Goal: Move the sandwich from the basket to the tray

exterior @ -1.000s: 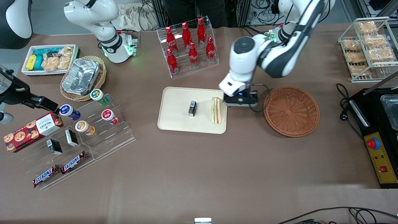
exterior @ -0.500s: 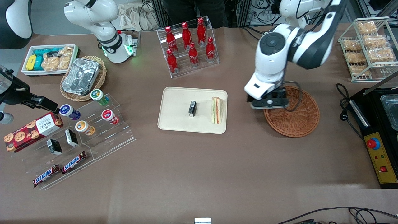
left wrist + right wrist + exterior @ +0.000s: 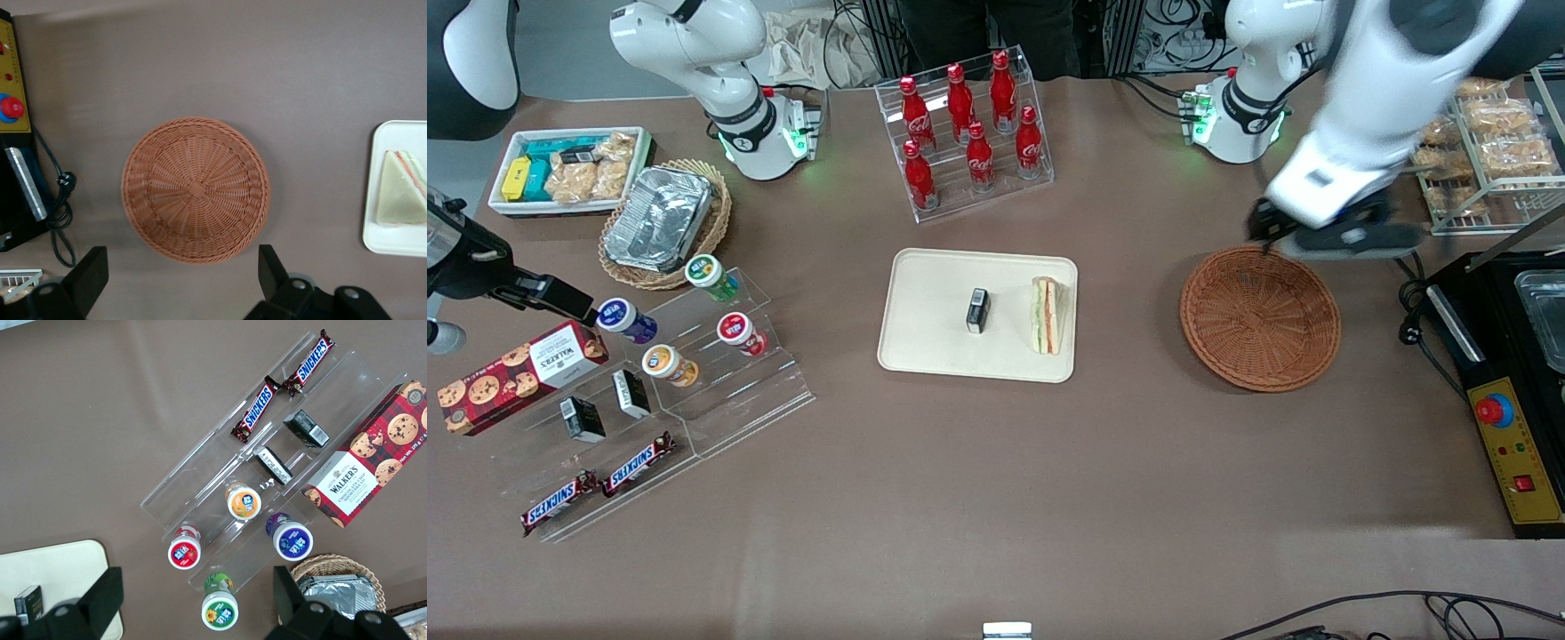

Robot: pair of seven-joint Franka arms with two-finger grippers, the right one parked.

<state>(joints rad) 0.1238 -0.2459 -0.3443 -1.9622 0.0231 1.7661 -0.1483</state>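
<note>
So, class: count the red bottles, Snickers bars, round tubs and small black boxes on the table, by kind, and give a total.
Red bottles: 6
Snickers bars: 2
Round tubs: 4
Small black boxes: 3
Total: 15
The tool hovers open over the basket rim, holding nothing.

The sandwich (image 3: 1047, 316), a pale wedge with green and red filling, lies on the cream tray (image 3: 925, 307) at its edge toward the basket (image 3: 1260, 317); the gripper (image 3: 1334, 233) hovers jaws apart above that round, reddish-brown wicker basket's rim
</note>
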